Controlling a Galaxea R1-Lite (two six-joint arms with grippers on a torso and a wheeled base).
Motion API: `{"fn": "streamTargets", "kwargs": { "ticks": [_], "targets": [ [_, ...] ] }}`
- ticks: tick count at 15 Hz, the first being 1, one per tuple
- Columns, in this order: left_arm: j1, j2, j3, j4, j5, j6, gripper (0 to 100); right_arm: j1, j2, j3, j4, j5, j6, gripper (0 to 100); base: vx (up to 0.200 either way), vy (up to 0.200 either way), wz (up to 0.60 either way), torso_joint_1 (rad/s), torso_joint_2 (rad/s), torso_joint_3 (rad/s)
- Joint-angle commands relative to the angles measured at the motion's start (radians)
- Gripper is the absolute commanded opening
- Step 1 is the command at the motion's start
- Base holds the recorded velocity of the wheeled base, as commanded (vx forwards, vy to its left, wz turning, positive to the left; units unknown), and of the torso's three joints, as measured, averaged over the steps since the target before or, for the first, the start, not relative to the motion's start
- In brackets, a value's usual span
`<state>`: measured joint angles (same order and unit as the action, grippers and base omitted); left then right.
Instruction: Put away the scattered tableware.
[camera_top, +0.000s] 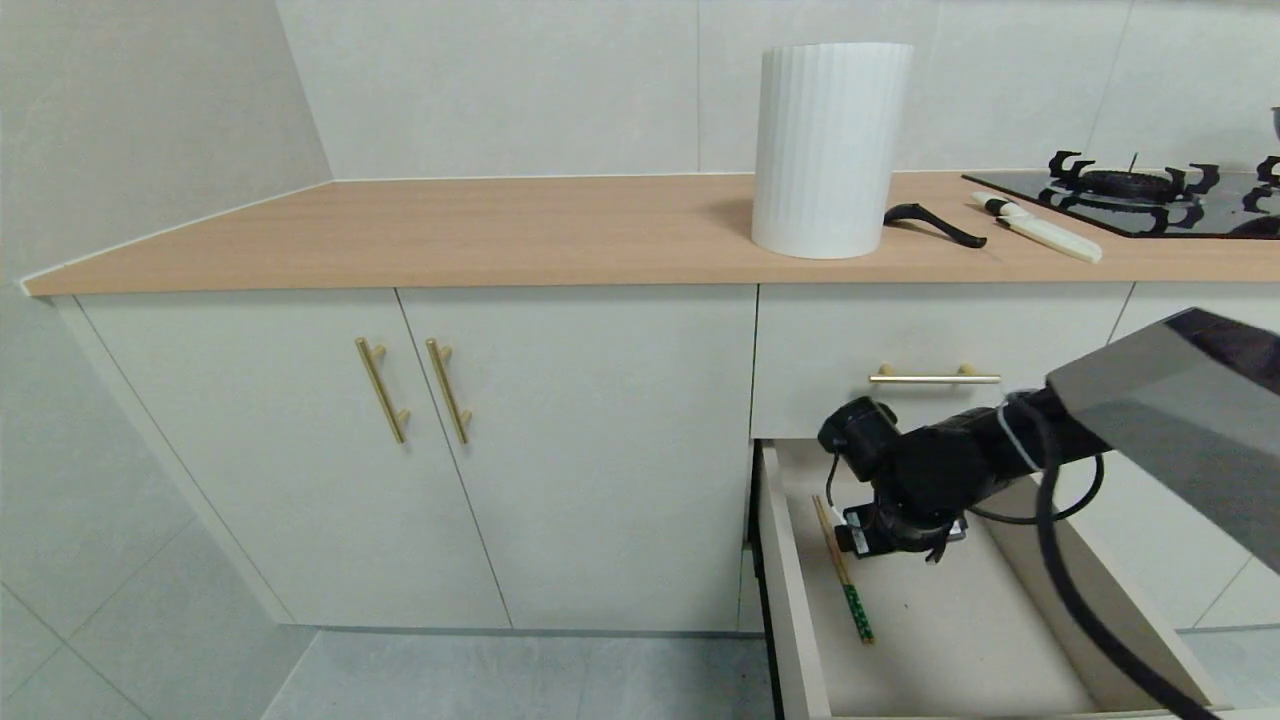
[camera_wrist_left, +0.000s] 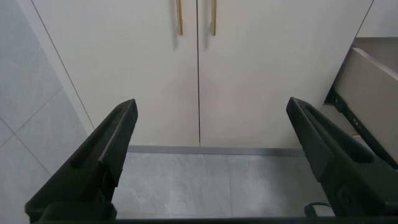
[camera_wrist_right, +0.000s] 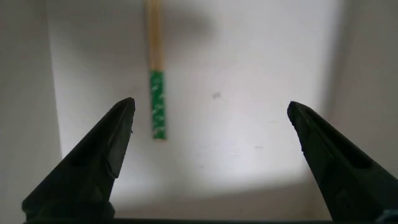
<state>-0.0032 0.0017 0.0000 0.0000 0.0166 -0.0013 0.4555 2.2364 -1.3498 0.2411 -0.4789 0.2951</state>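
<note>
Jaws on both arms gape empty, right pair near chopsticks in drawer.

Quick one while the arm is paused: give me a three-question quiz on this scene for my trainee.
1. True or false: the chopsticks lie inside the open drawer.
2. The right gripper is: A) shut on the chopsticks; B) open above the drawer floor; C) shut and empty.
3. What stands on the countertop just to the robot's left of the black-handled utensil?

Key: 1 true; 2 B; 3 the white ribbed container.
</note>
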Motion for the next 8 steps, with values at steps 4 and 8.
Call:
{"fn": "streamTargets", "kwargs": {
  "ticks": [4,8],
  "targets": [
    [0.000,0.001,0.000,0.000,0.002,0.000,100,-0.061,-0.282,0.024,-0.003,-0.009,-0.002,100,0.000,0.000,0.00,0.000,0.00,0.000],
    [0.000,0.001,0.000,0.000,0.000,0.000,100,-0.127,-0.351,0.034,-0.095,-0.006,-0.008,100,0.000,0.000,0.00,0.000,0.00,0.000]
  ]
}}
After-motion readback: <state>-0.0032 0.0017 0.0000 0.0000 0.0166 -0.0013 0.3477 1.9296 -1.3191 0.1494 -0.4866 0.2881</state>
